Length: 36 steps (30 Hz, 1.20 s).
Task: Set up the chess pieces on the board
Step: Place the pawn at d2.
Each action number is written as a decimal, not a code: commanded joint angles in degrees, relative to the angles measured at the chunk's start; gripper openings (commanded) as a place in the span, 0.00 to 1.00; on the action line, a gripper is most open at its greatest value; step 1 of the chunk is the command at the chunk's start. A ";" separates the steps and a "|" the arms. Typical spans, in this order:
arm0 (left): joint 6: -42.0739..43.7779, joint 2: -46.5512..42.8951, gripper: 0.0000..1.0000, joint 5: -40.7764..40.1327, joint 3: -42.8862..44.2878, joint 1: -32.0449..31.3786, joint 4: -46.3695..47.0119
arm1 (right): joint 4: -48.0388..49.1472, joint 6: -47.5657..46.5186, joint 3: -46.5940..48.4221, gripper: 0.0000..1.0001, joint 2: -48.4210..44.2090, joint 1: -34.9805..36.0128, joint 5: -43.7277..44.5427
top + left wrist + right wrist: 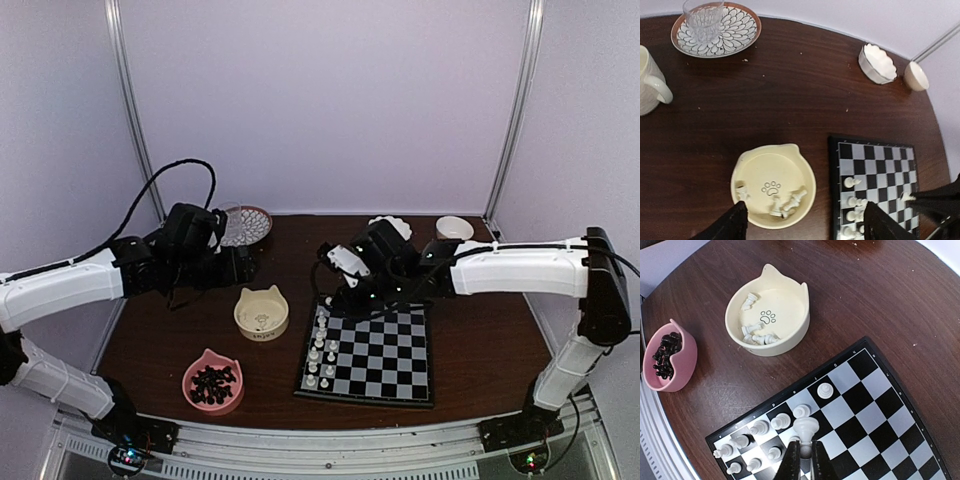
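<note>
Clamping one small white plastic chess piece (pixel 806 427) in the right fingers (pixel 794 462), over the black-and-grey checked chessboard (pixel 875 405), right next to the white pieces (pixel 782 421) standing in two columns at its left edge. Hovering with the left fingers (pixel 732 225) spread wide above the cream cat-shaped bowl (pixel 775 165), more white chessmen (pixel 790 202) lying inside. Probably mid-placement. Risks: clipping a neighbour on the way down, given tight spacing; tipping the piece if released tilted or off-square; bumping arms if reaching for bowl and board together.

Glass (pixel 703 19) on patterned plate (pixel 742 31) — mug (pixel 647 80) nearby.
</note>
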 commanded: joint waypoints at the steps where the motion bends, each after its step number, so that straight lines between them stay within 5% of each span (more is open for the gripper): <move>1: 15.51 -1.10 0.86 -4.32 -4.59 0.07 5.19 | -16.49 -1.24 9.72 0.00 5.53 -0.22 0.08; 7: 21.60 -0.39 0.97 -6.68 -8.93 0.09 10.71 | -22.44 -1.41 15.25 0.01 10.26 -0.20 2.48; 36: 18.85 -0.37 0.98 -6.11 -13.09 2.44 13.04 | -30.77 -3.30 26.84 0.06 25.17 -1.02 1.08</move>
